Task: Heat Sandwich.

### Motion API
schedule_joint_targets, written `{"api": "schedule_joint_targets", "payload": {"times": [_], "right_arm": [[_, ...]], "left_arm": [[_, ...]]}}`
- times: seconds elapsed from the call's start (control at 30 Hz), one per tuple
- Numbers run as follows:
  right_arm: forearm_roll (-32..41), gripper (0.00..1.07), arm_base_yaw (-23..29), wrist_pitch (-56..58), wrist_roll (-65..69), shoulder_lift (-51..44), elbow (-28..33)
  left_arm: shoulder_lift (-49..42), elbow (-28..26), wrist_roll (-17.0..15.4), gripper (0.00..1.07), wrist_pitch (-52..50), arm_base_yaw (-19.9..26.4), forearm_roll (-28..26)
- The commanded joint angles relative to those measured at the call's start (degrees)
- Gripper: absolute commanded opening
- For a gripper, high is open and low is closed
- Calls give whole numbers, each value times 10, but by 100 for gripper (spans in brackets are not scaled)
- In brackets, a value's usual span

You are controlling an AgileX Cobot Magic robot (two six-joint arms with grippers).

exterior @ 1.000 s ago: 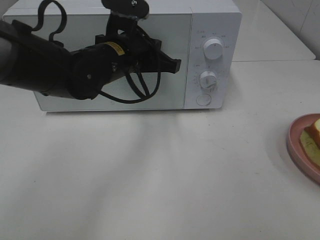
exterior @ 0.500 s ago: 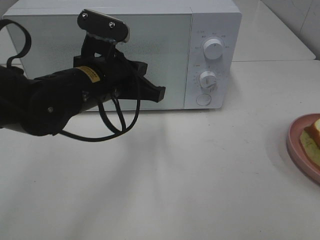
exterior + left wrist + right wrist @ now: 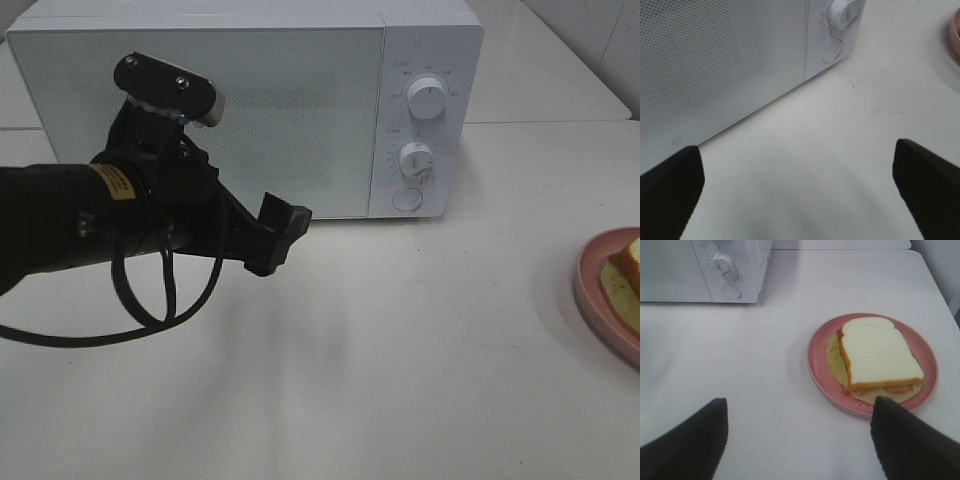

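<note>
White microwave [image 3: 250, 110] with fine dotted grey door; white tabletop [image 3: 400, 340]; pink plate [image 3: 816, 357]; sandwich [image 3: 879, 354] white, tan-orange crust, pale yellow-green filling; black left gripper [image 3: 800, 192]

Kitchen-style test setup — white microwave [image 3: 250, 105] with dials on a plain white table [image 3: 400, 340], pink plate [image 3: 872, 365] of food, pale tiled wall [image 3: 590, 40] behind, robot arm [image 3: 110, 215] present.

In the high view you're only getting a sliver of the sandwich [image 3: 627, 262] and pink plate [image 3: 597, 290]; the frame edge is cutting off the rest. The left arm is covering the microwave's [image 3: 300, 60] lower left corner. Dial markings are reading too small to make out. In both wrist views the fingertips are in frame.
</note>
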Motion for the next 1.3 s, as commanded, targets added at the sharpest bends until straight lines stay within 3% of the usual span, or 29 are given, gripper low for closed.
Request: {"api": "schedule_joint_targets", "payload": {"times": [0.03, 0.17, 0.27, 0.33, 0.43, 0.5, 0.63, 0.67, 0.77, 0.83, 0.9, 1.03, 1.13, 1.3], "right_arm": [[-2, 76, -4, -5, -2, -15, 1], [-2, 76, -4, -5, -2, -15, 1], [-2, 76, -4, -5, -2, -15, 1], [-2, 76, -4, -5, -2, -15, 1], [-2, 76, -4, -5, -2, -15, 1], [-2, 76, -4, -5, -2, -15, 1], [-2, 76, -4, -5, -2, -15, 1], [-2, 76, -4, -5, -2, -15, 1], [-2, 76, -4, -5, -2, -15, 1], [-2, 76, -4, -5, -2, -15, 1], [-2, 76, -4, -5, -2, -15, 1], [-2, 76, -4, -5, -2, -15, 1], [-2, 76, -4, -5, -2, -15, 1], [-2, 76, -4, -5, -2, -15, 1]], "left_arm": [[-28, 3, -1, 106, 62, -2, -1], [-53, 2, -1, 106, 145, 6, 7], [-72, -14, -3, 106, 283, 44, 7], [-72, -19, -3, 106, 316, 56, 7], [-80, -48, -3, 106, 470, 121, 10], [-81, -57, -3, 106, 499, 135, 13], [-101, -88, -3, 106, 637, 211, 30], [-101, -88, -3, 106, 637, 211, 30], [-130, -100, -3, 106, 703, 286, 41], [-138, -101, -6, 106, 710, 303, 41], [-167, -101, -32, 106, 722, 353, 46], [-211, -100, -41, 106, 748, 403, 64], [-233, -96, -56, 106, 765, 416, 80], [-320, -49, -109, 106, 796, 422, 138]]}}
